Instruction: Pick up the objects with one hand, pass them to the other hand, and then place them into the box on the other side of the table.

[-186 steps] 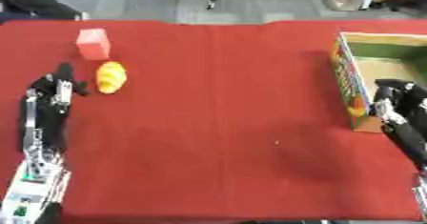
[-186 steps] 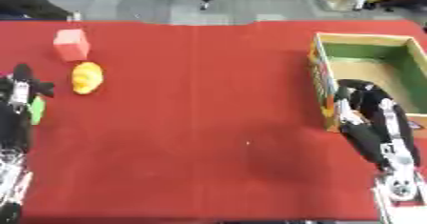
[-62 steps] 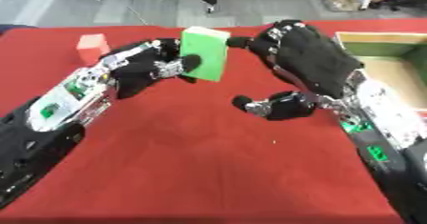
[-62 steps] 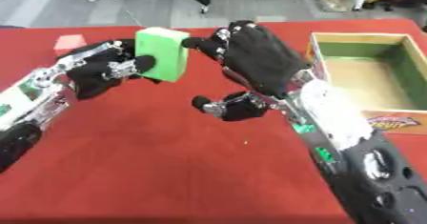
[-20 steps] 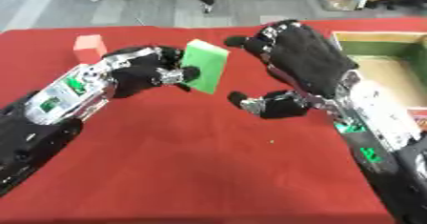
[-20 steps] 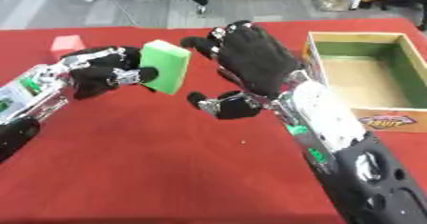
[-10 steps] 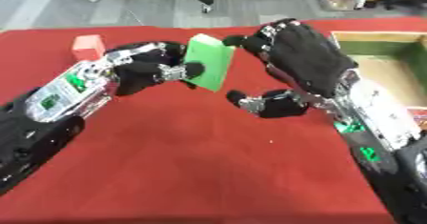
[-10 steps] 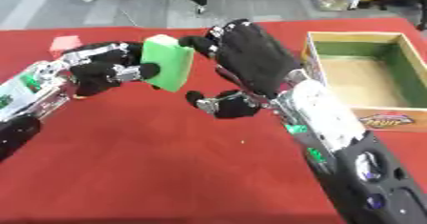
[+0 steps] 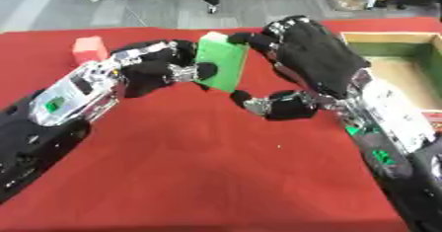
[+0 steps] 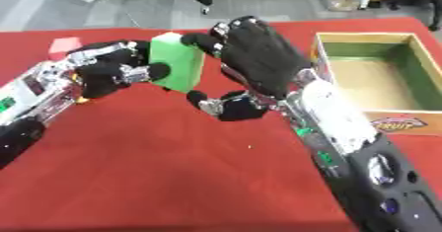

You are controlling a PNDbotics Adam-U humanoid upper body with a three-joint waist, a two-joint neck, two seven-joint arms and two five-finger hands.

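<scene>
A green block [image 9: 221, 65] hangs in the air above the red table [image 9: 172, 176], upright and a little tilted. My left hand [image 9: 154, 72] is shut on its left side, thumb on the front face. My right hand [image 9: 315, 63] is spread open just to the block's right, its fingertips [image 9: 246, 39] touching the block's top right edge and its thumb [image 9: 268, 105] curled below the block without gripping it. The open cardboard box [image 10: 371, 80] with a green inside stands at the right edge of the table, nothing in it.
A pink block [image 9: 88, 49] stands at the far left of the table, behind my left arm. The grey floor and a chair base show beyond the table's far edge.
The green block in my left hand has come closer to my right hand, whose fingertips now touch its top edge. The box has not moved.
</scene>
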